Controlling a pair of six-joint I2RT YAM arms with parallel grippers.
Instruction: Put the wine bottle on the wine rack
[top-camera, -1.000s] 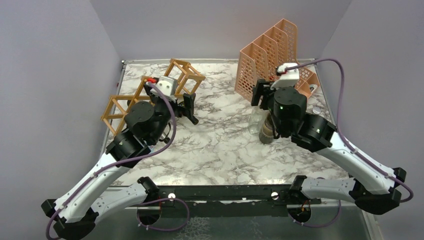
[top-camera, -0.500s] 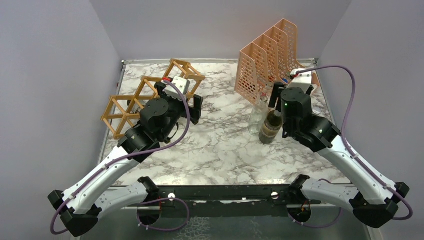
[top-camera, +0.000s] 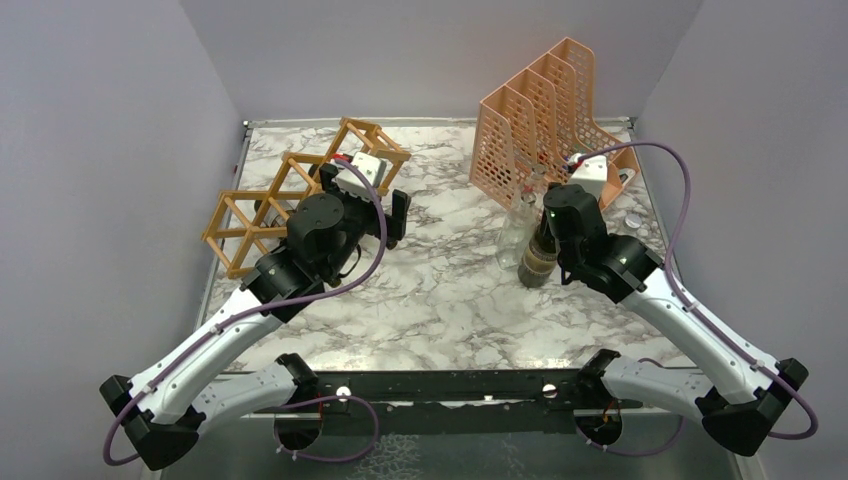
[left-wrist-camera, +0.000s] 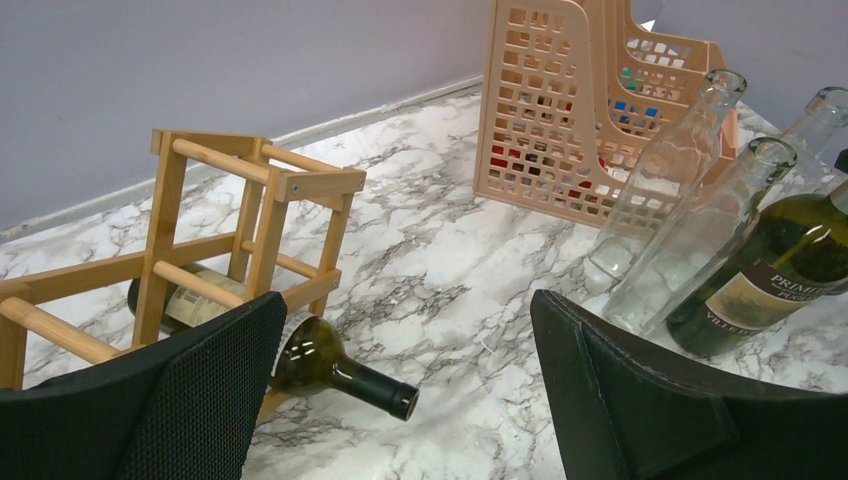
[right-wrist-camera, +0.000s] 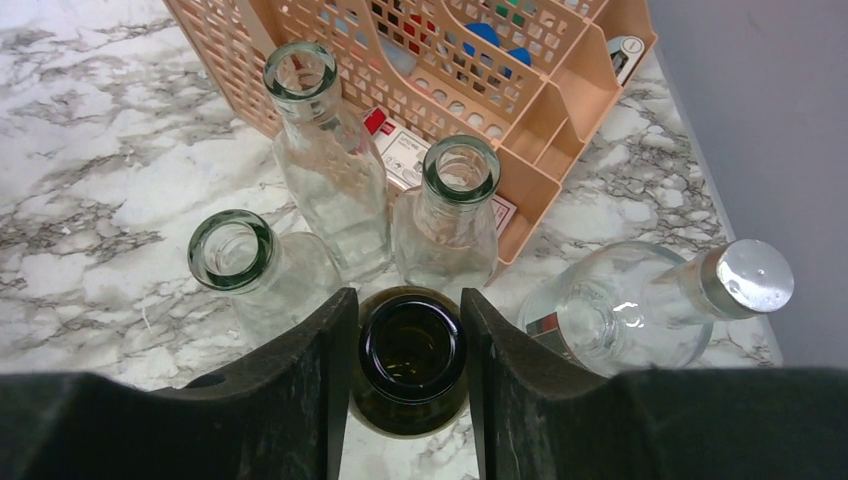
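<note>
a: so where's the wine bottle (top-camera: 537, 262)?
b: upright, just in front of the holder (top-camera: 520, 110), packed in among clear bottles (right-wrist-camera: 325, 180). the right gripper (right-wrist-camera: 408, 300) reaches it at a strong slant, probably because the neighbours leave no room at the sides and the neck is the only free part.
a: is it gripping?
b: looks so. both fingers sit flush on the dark neck just under the mouth with no gap showing, so i'd call it pinched. how firmly, i can't tell.
a: and the rack (left-wrist-camera: 310, 182)?
b: well apart from the holder, across the marble. a green bottle (left-wrist-camera: 320, 365) already lies in a low cell, neck poking out toward the holder. the left gripper (left-wrist-camera: 405, 310) hovers beside the rack, spread wide and empty, perhaps to steady it.
a: what's hidden?
b: the right wrist view hides the wine bottle's body beneath the fingers. from above, the left arm covers the rack's middle cells, so which are free is unclear. in the left wrist view the neck is cut off at the frame edge. i can't say whether the capped bottle (right-wrist-camera: 640, 310) touches the holder.
</note>
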